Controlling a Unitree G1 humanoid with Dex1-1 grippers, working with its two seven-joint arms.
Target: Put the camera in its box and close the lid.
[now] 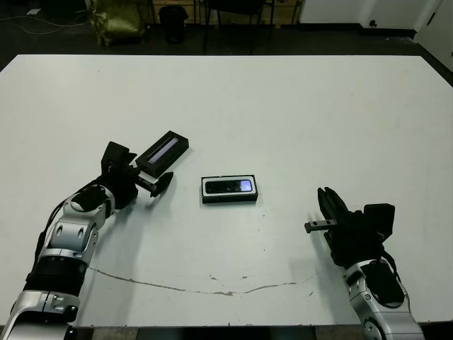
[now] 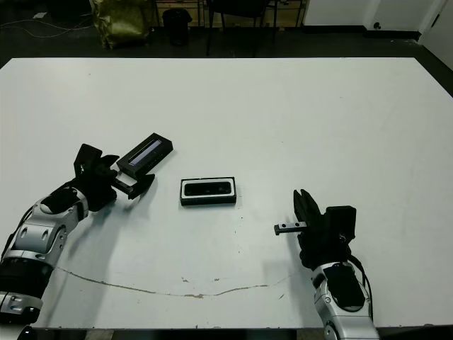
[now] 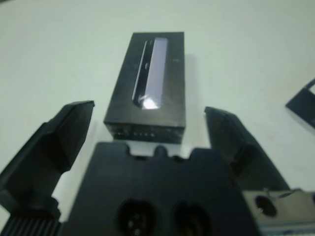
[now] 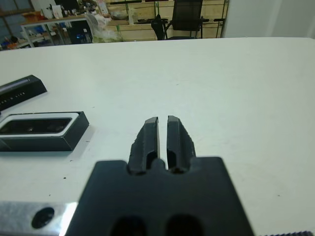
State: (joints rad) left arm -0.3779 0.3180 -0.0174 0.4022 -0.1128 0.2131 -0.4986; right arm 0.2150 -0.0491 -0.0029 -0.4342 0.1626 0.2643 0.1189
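one lid (image 1: 163, 152) lengthwise diagonal, near end between left tool (image 1: 157, 183) fingers

Left gripper (image 1: 151, 182) rests low at the lid's near end — jaws spread wide; right gripper (image 1: 327, 206) hovers — jaws pressed together.

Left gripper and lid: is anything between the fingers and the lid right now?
Nothing. In the left wrist view the left gripper is open around the near end of the lid, with bare table either side.

The lid's (image 3: 147, 86) near end sits blurred behind the left pincer (image 3: 147, 132), so contact seems uncertain.
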